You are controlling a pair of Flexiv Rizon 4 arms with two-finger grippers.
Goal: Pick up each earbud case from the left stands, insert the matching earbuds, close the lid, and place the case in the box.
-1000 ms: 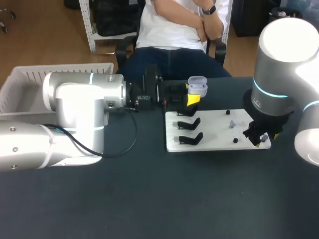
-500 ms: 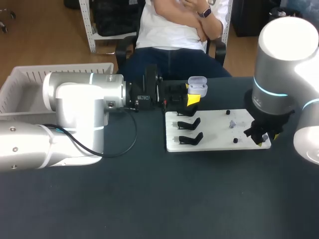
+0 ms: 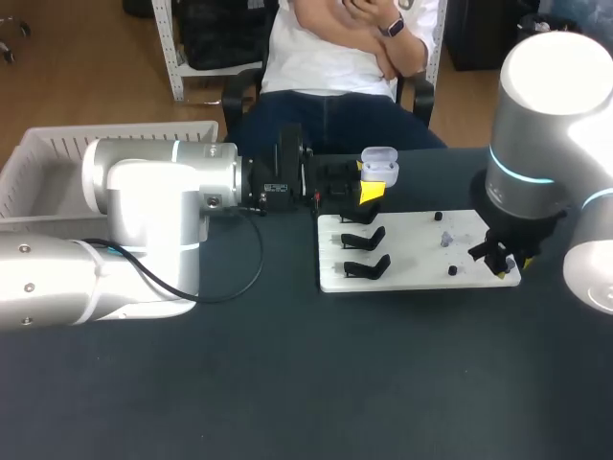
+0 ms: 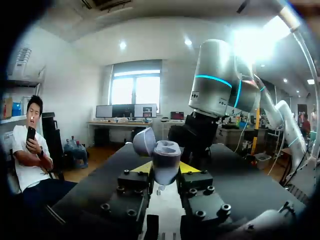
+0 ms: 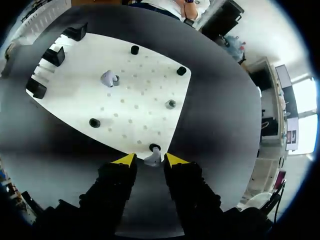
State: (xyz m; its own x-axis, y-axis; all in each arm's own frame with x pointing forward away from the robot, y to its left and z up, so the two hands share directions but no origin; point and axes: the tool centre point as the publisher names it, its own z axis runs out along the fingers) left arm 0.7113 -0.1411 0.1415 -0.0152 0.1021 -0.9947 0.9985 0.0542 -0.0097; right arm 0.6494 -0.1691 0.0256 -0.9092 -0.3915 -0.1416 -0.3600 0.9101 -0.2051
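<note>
The left gripper [image 4: 165, 169] has its jaws clenched on the open earbud case [image 4: 165, 156], lid flipped up, held above the 11 o'clock corner of the white board [image 3: 412, 251] on the desk [image 3: 287, 383]. At the board's 4 o'clock corner, the right gripper [image 5: 151, 160] has its jaws released, one on each side of an earbud [image 5: 153, 158] on its black peg [image 5: 154, 147]; slim gaps show on both sides. From that earbud the case lies toward 10 o'clock, so the right arm is nearer and must carry it across.
</note>
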